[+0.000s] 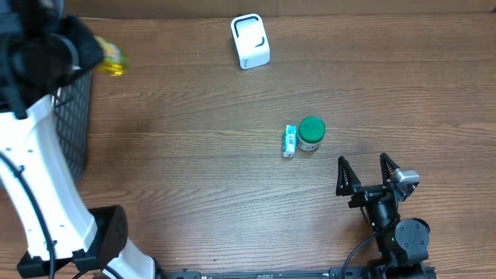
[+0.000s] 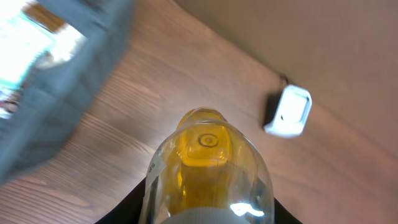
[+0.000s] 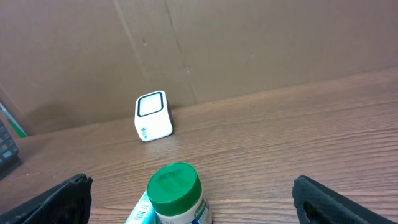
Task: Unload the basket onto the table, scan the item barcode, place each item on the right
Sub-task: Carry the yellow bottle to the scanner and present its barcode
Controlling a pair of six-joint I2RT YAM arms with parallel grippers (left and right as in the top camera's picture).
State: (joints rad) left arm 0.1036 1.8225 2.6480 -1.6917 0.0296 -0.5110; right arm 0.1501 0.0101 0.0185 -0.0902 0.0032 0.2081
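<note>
Table (image 1: pixel 194 194): wood, everything below sits on or over it.

Mesh basket (image 1: pixel 74 116): far-left edge. My left arm is up over its far corner.

Left gripper (image 1: pixel 85 51): clamped on the bottle (image 2: pixel 208 168), which is clear with yellow liquid. It's off the table, at the far-left corner just past the basket.

Right gripper (image 1: pixel 364 174): jaws wide apart, nothing between them, parked near-right. Not involved.

Barcode scanner (image 1: pixel 250 41): white, at the far centre of the table, well apart from the bottle. In the left wrist view it's ahead and off to my right (image 2: pixel 287 111).

Key relation: the bottle's long axis runs straight out from my left jaws, end-on to the wrist camera, aimed left of the scanner. So I judge the move is a sweep to my right along the far edge, then a roll to turn the bottle's side to the scanner window. Can't see a barcode, only a sliver of pale label, so the roll direction is unknown.

Green-lidded jar (image 1: pixel 311 133) and small box (image 1: pixel 289 141): touching each other at mid-table, clear of that path.
</note>
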